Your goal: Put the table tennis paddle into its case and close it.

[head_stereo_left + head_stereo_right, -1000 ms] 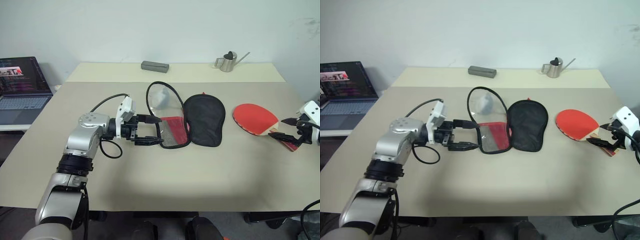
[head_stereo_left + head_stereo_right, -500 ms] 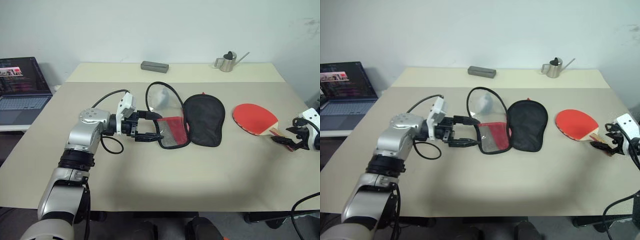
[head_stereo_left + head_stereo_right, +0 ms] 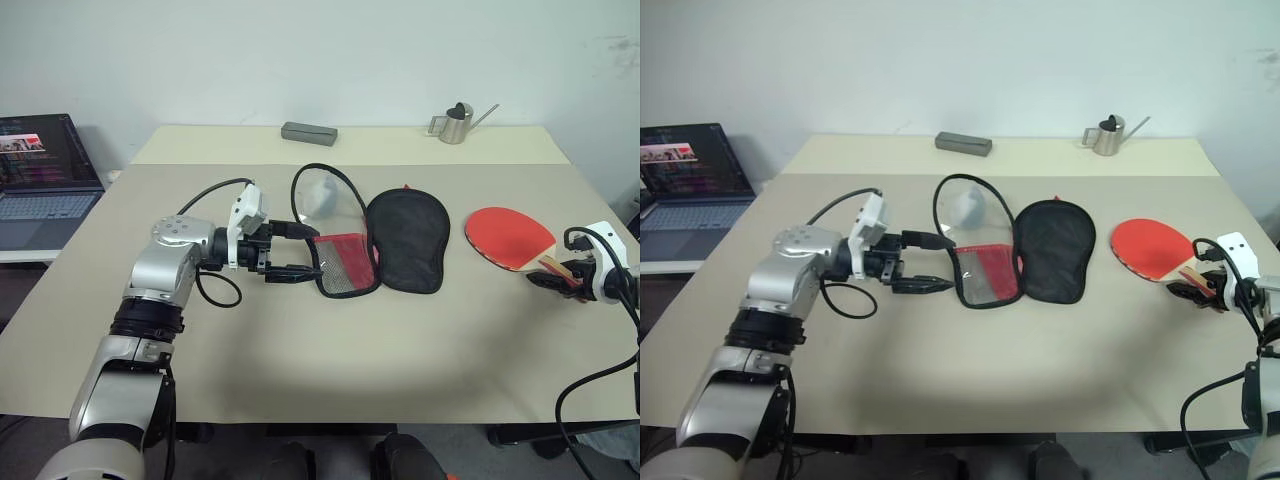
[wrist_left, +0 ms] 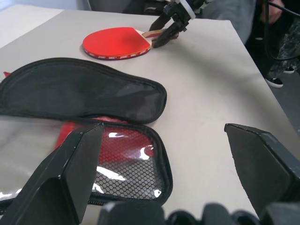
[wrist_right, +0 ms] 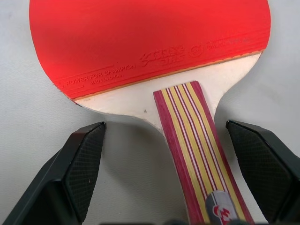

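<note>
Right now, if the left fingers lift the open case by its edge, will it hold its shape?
Probably not. The case looks like soft fabric with a clear flap curling upward, so it likely sags. Lying flat, it may slide on the smooth table.

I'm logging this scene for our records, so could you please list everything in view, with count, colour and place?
Round red rubber table tennis paddle with striped wooden handle: one, red and pale wood, flat on the table's right side.
Paddle-shaped soft zippered case: one, black with a red, clear and mesh flap, lying open at mid-table.
Small metal watering can: one, silver, far edge, right of centre.
Flat oblong grey box: one, grey, far edge, near centre.
Laptop: one, dark, screen lit, on a surface left of the table.
Table: one, beige.
Left gripper: one, black fingers, open, at the case's flap.
Right gripper: one, black fingers, open astride the paddle's handle.
</note>
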`<control>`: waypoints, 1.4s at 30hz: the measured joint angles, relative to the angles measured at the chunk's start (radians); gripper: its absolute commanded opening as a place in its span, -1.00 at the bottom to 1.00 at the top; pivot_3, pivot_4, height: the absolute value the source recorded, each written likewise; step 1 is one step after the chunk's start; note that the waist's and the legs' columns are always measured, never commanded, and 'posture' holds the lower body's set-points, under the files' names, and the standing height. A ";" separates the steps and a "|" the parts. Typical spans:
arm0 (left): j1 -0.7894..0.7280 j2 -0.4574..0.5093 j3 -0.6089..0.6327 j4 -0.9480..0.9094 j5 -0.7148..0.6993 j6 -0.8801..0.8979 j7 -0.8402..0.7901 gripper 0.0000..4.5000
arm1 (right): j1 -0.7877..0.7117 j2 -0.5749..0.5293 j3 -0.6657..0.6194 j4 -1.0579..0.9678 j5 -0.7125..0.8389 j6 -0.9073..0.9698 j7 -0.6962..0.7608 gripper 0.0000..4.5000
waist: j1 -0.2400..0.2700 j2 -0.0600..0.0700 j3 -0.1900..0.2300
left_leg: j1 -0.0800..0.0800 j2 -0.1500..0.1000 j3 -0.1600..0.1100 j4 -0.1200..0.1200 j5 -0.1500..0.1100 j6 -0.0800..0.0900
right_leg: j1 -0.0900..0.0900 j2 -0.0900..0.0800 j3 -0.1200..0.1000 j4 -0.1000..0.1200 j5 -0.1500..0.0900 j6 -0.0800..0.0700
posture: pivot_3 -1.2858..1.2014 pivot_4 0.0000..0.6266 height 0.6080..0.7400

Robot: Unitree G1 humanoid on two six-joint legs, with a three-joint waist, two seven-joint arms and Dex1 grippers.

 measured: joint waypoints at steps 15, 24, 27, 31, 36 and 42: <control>0.027 0.026 0.018 -0.002 0.000 -0.001 0.015 1.00 | 0.057 0.003 0.015 -0.111 -0.008 0.000 0.001 -0.50 | 0.000 -0.001 0.000 | 0.004 0.000 0.000 0.000 0.000 0.000 | 0.004 0.000 0.000 0.000 0.000 0.000 | 0.03 -0.52 1.00; 0.061 0.031 0.045 -0.042 -0.006 0.010 0.060 1.00 | 0.156 0.043 -0.178 -0.532 0.132 0.377 -0.251 -0.50 | -0.001 0.000 0.000 | 0.002 0.001 0.000 -0.002 0.000 0.000 | 0.001 0.000 0.001 0.000 0.000 0.000 | 0.03 -0.52 1.00; 0.066 0.031 0.057 -0.049 -0.008 0.014 0.069 1.00 | 0.212 0.096 -0.211 -0.798 0.188 0.539 -0.319 -0.50 | -0.001 0.000 0.000 | 0.002 0.001 -0.001 -0.001 0.000 0.000 | 0.001 0.000 0.001 0.000 0.000 0.000 | 0.03 -0.52 1.00; 0.077 0.031 0.060 -0.057 -0.009 0.024 0.075 1.00 | 0.232 0.175 -0.224 -1.066 0.244 0.714 -0.409 -0.50 | 0.000 0.000 0.000 | 0.002 0.001 -0.002 -0.001 0.000 0.000 | 0.001 0.000 0.000 0.000 0.000 0.000 | 0.03 -0.52 1.00; 0.080 0.034 0.060 -0.070 -0.009 0.024 0.068 1.00 | 0.194 0.346 -0.240 -1.278 0.302 0.915 -0.553 -0.50 | 0.002 0.000 0.000 | 0.001 0.001 -0.004 -0.001 0.000 0.000 | 0.001 0.000 0.000 0.000 0.000 0.000 | 0.03 -0.52 1.00; 0.067 0.036 0.060 -0.048 -0.005 0.019 0.067 1.00 | 0.143 0.573 -0.251 -1.371 0.322 1.034 -0.723 -0.50 | 0.007 0.000 0.000 | -0.003 0.000 -0.006 -0.001 0.000 0.000 | -0.002 0.000 -0.001 -0.001 0.000 0.000 | 0.03 -0.52 1.00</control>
